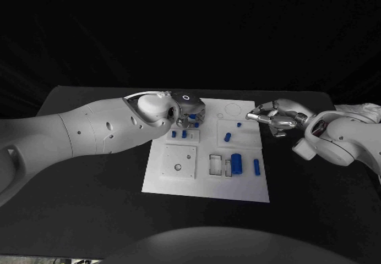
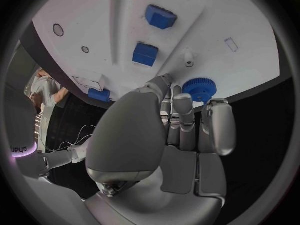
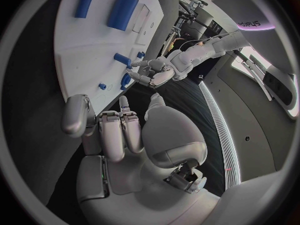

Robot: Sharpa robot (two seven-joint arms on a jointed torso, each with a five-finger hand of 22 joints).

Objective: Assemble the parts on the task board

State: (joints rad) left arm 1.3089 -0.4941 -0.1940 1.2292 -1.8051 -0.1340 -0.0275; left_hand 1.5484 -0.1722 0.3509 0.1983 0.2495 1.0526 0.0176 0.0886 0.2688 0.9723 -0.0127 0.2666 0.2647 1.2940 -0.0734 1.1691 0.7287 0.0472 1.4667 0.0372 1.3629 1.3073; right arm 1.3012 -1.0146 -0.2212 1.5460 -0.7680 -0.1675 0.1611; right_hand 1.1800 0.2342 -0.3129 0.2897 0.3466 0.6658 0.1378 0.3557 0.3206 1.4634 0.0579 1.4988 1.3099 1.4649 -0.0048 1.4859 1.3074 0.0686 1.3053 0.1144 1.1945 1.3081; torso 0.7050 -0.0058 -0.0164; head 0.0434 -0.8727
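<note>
Reaching over the far left part of the flat white task board (image 1: pixel 205 181), my silver left hand (image 1: pixel 187 114) hangs with fingers curled together and grasping nothing, and my left wrist view shows what the head view hides: a round blue toothed gear (image 2: pixel 199 89) lying on the board just past my fingertips (image 2: pixel 164 81), with two small blue block parts (image 2: pixel 145 54) beyond it. My silver right hand (image 1: pixel 273 119) hovers at the board's far right edge, fingers loosely bent and empty. Right of the board's empty recesses lies a large blue cylinder (image 1: pixel 237 162) beside a slim blue rod (image 1: pixel 256 166).

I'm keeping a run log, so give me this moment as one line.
left hand: over task board's far left corner, by blue gear, holds nothing | right hand: at board's far right edge, holds nothing | parts: on board
</note>
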